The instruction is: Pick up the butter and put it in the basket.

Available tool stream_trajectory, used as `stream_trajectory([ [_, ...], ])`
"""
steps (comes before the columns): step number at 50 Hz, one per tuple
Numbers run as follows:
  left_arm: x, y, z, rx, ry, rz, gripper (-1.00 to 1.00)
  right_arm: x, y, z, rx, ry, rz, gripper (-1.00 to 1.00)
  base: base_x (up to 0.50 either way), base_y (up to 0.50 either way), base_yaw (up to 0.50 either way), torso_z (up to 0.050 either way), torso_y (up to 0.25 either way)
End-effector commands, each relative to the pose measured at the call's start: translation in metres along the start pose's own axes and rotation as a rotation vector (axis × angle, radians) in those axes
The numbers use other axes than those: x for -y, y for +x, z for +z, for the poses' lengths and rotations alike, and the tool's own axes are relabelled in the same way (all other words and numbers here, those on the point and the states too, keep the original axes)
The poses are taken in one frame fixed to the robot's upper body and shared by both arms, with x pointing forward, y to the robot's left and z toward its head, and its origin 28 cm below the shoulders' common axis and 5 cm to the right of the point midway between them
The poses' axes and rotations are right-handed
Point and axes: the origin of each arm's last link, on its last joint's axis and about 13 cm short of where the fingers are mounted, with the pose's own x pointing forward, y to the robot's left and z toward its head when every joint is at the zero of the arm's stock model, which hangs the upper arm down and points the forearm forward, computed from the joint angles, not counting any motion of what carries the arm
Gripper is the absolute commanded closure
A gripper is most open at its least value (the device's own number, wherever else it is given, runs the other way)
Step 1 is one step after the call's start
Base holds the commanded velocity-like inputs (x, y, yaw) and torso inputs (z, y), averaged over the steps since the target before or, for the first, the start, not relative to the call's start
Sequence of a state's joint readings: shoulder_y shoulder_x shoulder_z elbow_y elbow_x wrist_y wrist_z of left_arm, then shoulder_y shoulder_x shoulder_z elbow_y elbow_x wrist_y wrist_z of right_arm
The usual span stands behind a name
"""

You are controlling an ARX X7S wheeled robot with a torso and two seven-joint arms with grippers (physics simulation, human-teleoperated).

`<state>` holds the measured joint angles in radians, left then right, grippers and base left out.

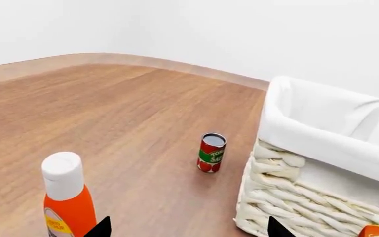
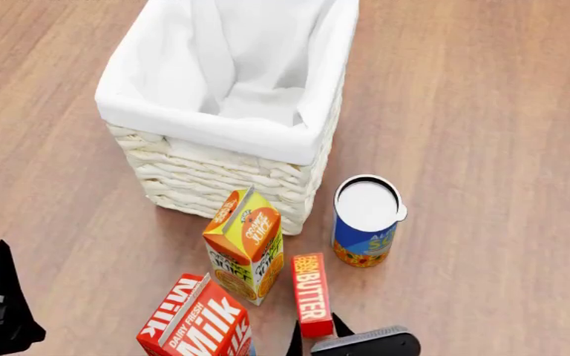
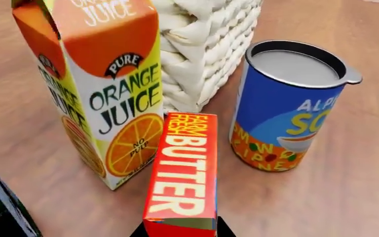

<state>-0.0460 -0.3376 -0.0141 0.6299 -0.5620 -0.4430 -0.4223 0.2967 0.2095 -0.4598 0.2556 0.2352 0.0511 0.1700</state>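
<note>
Butter [image 2: 312, 294] btwn juice carton [image 2: 246, 245] & soup can [image 2: 367, 221], basket [image 2: 161, 167] behind.

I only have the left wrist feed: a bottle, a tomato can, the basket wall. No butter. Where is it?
Observer: In the head view the butter is on the table on the robot's side of the basket, right beside the juice carton.
Operator: Is the right gripper near it?
Observer: Yes. The right gripper has a fingertip on either side of the butter's near end. I cannot tell whether they touch it.
Operator: Anything in the basket?
Observer: Only its white liner shows inside.
</note>
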Motion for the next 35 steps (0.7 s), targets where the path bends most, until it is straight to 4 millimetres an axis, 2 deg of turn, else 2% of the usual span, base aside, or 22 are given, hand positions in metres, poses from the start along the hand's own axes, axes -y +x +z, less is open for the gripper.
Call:
stream_trajectory([
  [1,0.000,0.000,0.000,0.000,0.003,-0.003,-1.00,-0.005,-0.024,0.031,0.107,-0.068,-0.024,1.00,0.00,0.00,0.00,0.000,0.000],
  [11,0.000,0.002,-0.002,0.000,0.004,-0.004,-1.00,-0.012,-0.055,0.070,0.209,-0.147,-0.039,1.00,0.00,0.00,0.00,0.000,0.002],
  [17,0.000,0.003,-0.002,0.002,0.006,-0.004,-1.00,-0.017,-0.069,0.083,0.244,-0.202,-0.052,1.00,0.00,0.00,0.00,0.000,0.000],
  [35,0.000,0.007,-0.001,0.008,0.000,0.001,-1.00,-0.004,-0.112,0.137,0.307,-0.334,-0.178,1.00,0.00,0.00,0.00,0.000,0.001],
])
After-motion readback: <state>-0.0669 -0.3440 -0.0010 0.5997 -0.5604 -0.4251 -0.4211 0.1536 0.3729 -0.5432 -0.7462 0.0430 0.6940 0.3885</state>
